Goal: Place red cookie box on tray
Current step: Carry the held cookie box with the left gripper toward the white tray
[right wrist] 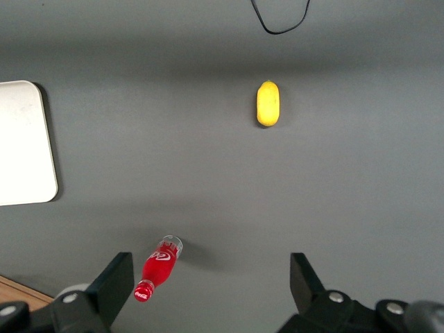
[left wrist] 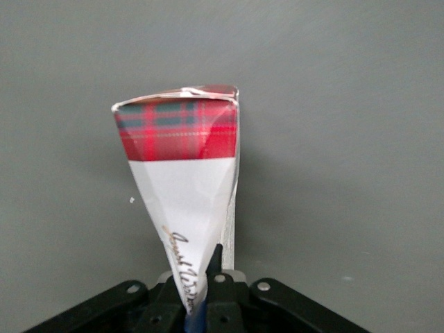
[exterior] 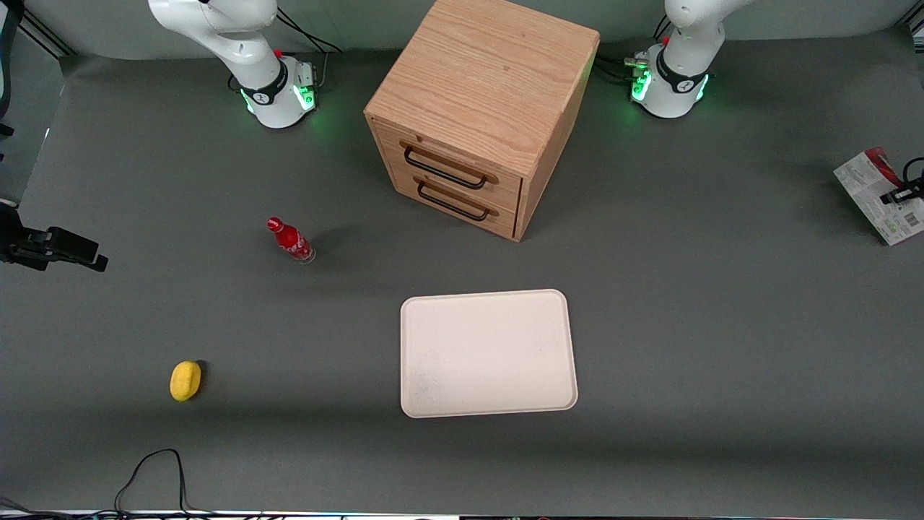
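Tartan-red edges mark the flat red cookie box [exterior: 879, 196] at the working arm's end of the grey desk [exterior: 722, 325] — the black end effector [left wrist: 206, 281] is clamped on its thin edge. Well apart, the cream-white rectangular tray [exterior: 488, 353] lies in front of the wooden two-drawer cabinet [exterior: 482, 108].

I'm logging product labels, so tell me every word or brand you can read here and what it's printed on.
Red cookie box, held in the gripper at the working arm's end of the table: gold cursive script, too cut off to read; small print on its white face, too small.
Red bottle: white script logo, not legible.
Tray, cabinet, yellow object: no text.
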